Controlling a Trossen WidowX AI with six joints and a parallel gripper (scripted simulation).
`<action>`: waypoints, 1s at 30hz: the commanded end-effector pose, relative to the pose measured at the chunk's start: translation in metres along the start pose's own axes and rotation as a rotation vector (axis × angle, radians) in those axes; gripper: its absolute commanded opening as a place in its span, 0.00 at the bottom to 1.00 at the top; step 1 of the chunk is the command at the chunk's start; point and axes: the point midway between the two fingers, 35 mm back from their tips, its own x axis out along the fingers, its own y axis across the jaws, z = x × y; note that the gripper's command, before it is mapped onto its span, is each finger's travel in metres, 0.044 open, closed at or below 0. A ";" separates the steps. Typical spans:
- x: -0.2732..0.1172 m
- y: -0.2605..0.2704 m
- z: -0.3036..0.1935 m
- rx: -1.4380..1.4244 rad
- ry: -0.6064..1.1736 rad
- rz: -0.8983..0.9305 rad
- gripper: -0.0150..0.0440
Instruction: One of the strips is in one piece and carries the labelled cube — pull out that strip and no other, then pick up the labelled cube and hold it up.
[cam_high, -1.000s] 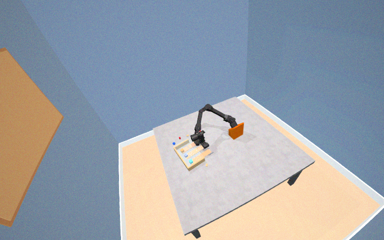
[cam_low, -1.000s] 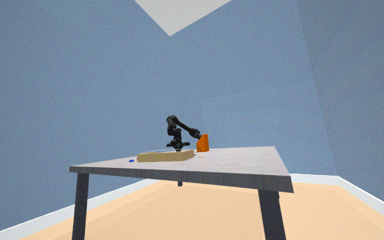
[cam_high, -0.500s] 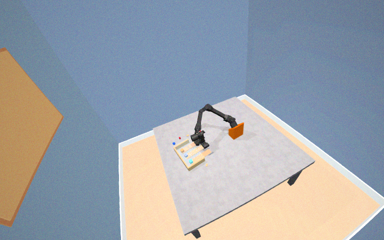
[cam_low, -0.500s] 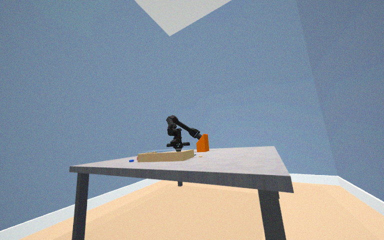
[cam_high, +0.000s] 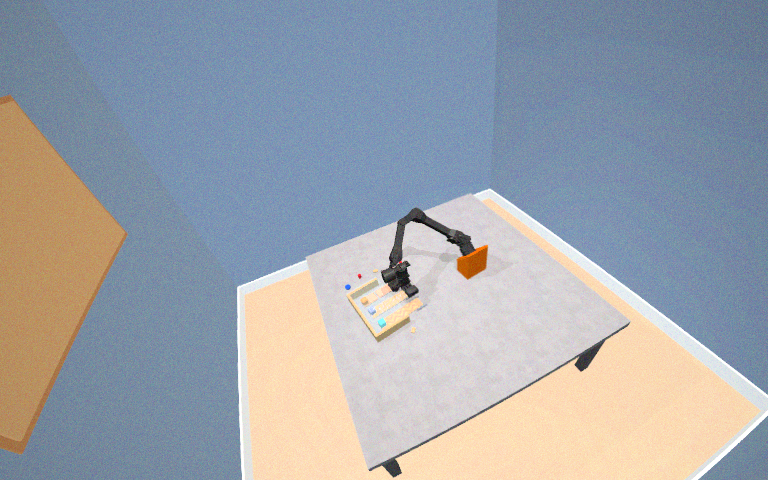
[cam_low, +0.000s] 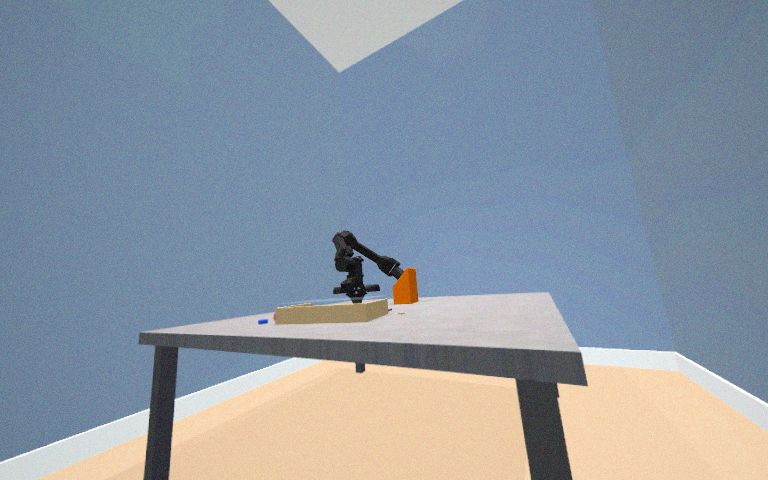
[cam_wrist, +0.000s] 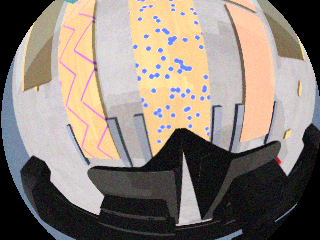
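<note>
My gripper (cam_high: 402, 288) (cam_low: 356, 300) (cam_wrist: 180, 132) is shut, with nothing seen between its fingertips, over the near end of the blue-dotted strip (cam_high: 389, 304) (cam_wrist: 170, 55). A strip with magenta zigzags (cam_high: 404, 311) (cam_wrist: 75, 90) lies left of it in the wrist view, and a plain salmon strip (cam_high: 378, 294) (cam_wrist: 260, 75) lies right, with a break near the top of that view. In the top view a cyan cube (cam_high: 381, 322), a pale blue cube (cam_high: 371, 310) and an orange cube (cam_high: 364, 301) are at the far ends. Labels cannot be read.
A tan tray wall (cam_high: 394, 328) (cam_low: 322, 314) surrounds the strips' far ends. Upright grey-blue rails (cam_wrist: 120, 142) flank the near ends. A blue piece (cam_high: 347, 286) (cam_low: 262, 321), a red piece (cam_high: 359, 276) and small tan bits (cam_high: 412, 330) lie outside. An orange block (cam_high: 472, 263) (cam_low: 405, 288) stands by the arm's base.
</note>
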 end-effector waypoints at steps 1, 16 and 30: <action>0.002 0.000 -0.001 -0.003 0.002 0.000 0.25; 0.003 0.000 -0.005 -0.003 0.002 0.000 0.25; 0.004 0.001 -0.027 -0.004 0.003 0.000 0.25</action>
